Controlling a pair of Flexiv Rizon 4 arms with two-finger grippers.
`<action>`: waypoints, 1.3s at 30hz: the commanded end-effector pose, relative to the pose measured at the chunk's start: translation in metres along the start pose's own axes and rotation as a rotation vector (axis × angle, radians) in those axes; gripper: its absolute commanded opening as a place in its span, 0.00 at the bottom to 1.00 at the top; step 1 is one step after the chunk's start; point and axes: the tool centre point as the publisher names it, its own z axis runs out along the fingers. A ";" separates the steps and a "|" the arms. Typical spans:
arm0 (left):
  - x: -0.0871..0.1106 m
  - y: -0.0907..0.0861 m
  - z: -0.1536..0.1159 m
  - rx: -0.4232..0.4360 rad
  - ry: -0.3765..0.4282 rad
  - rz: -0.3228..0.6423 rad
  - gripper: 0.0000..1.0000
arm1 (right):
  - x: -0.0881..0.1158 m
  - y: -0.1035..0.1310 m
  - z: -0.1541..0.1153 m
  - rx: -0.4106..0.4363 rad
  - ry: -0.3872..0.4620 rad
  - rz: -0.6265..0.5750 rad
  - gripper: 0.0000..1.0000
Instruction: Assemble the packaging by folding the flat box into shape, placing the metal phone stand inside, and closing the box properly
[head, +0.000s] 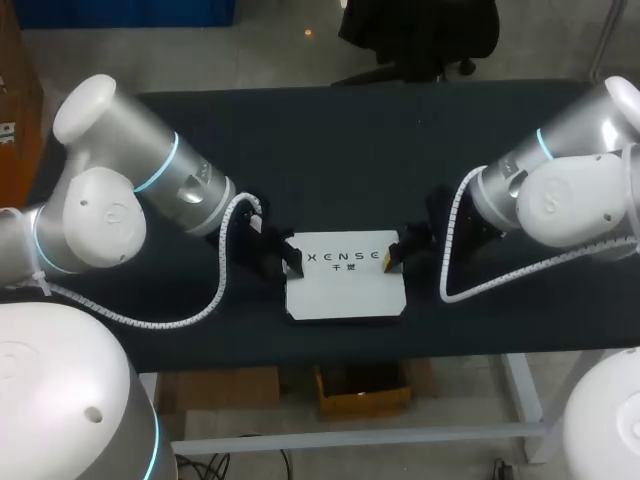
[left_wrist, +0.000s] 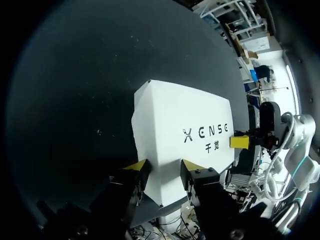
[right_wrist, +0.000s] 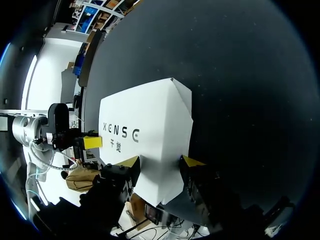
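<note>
**Two tools at the box's ends: grip evenly before closing it**

My left arm (head: 150, 185) comes in from the upper left of the frame. The left tool (head: 292, 262) sits at the left edge of the white box (head: 345, 292), near its far corner. In the left wrist view its fingers stand apart with the box's near end lying between them, and I see no firm clamp from both sides.

The box lies low and flat on the dark surface (head: 350, 150), in the lower middle of the frame with its printed face up. The phone stand shows in no view.

The right tool (head: 392, 258) mirrors the left at the box's right edge. Its fingers are likewise apart, straddling that end of the box.

The step in hand looks like taking hold of both ends so the box can be closed properly.

- **Closing:** both tools should probably close at the same time and at matching points, so that neither side pushes the light card across the surface.
- **Grip:** it should fall on an edge or flap, not across the printed panel, to avoid a crease.
- **Lifting:** a lift kept level between the two arms should stop the box from twisting.
</note>
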 end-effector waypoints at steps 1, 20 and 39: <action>-0.002 0.002 0.008 0.002 0.038 0.002 0.43 | 0.000 0.001 0.001 0.007 0.020 -0.003 0.50; -0.003 0.000 0.010 -0.022 0.141 -0.017 0.42 | 0.002 0.002 0.004 0.012 0.038 -0.006 0.50; 0.006 0.000 0.016 -0.039 0.118 -0.009 0.47 | 0.005 0.004 0.006 0.023 0.035 -0.008 0.53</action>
